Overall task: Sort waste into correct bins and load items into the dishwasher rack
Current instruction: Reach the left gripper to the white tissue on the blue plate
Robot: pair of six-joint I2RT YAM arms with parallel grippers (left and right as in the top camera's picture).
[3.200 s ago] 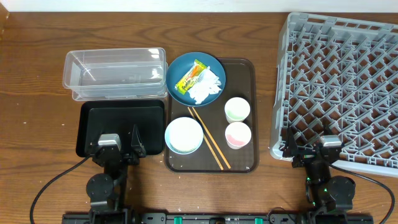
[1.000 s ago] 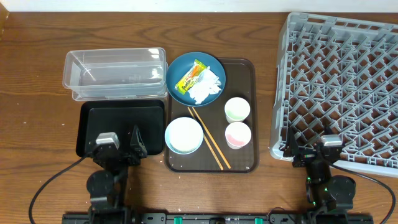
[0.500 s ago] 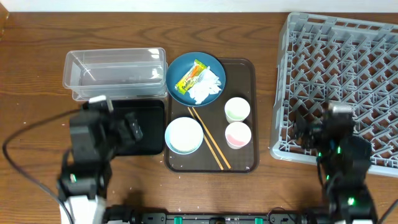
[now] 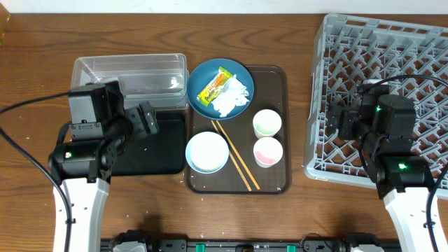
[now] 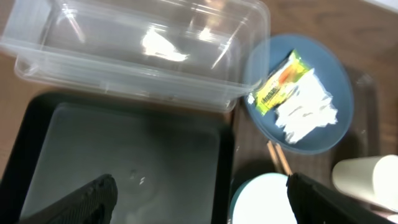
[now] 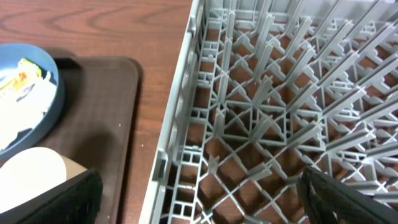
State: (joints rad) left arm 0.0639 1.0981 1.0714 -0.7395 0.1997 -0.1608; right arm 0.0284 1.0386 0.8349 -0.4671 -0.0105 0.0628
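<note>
Two grippers up over the wooden table (image 4: 42, 35), neither holding anything. Nearest on the left, the left gripper (image 5: 199, 205), fingers (image 5: 87, 198) spread wide, hanging above the black tray (image 4: 168, 154). Nearest on the right, the right gripper (image 6: 199, 202), fingers (image 6: 65, 198) likewise far apart, hanging over the left wall of the dishwasher rack (image 4: 399, 49), beside the brown serving tray (image 4: 276, 178).

Between the arms, on the serving tray's near half: the pale blue-white bowl (image 4: 207, 152), upright, at the left side. Just right of it the wooden chopsticks (image 4: 234, 155), side by side, slanting from near the plate down toward the tray's near edge. Right again, two small cups, upright, one behind the other: the pinkish cup (image 4: 267, 151) nearer, the greenish cup (image 4: 267, 123) just beyond, too close to tell whether touching.

Farther back, the dark blue plate (image 4: 238, 68), on the serving tray's far left corner, its rim reaching past the tray's edge to the tub. On the plate, the yellow-green snack wrapper (image 4: 215, 85), lying slantwise, and the crumpled white tissue (image 4: 233, 99) touching its right side. Dark print and an orange patch on the wrapper, too blurred to read in any view.

Far left, the clear plastic tub (image 4: 129, 59), long side just beyond the black tray's far edge, glare on its floor. Along the whole right side, the grey rack, pegs upright, running past the frame's right edge.
</note>
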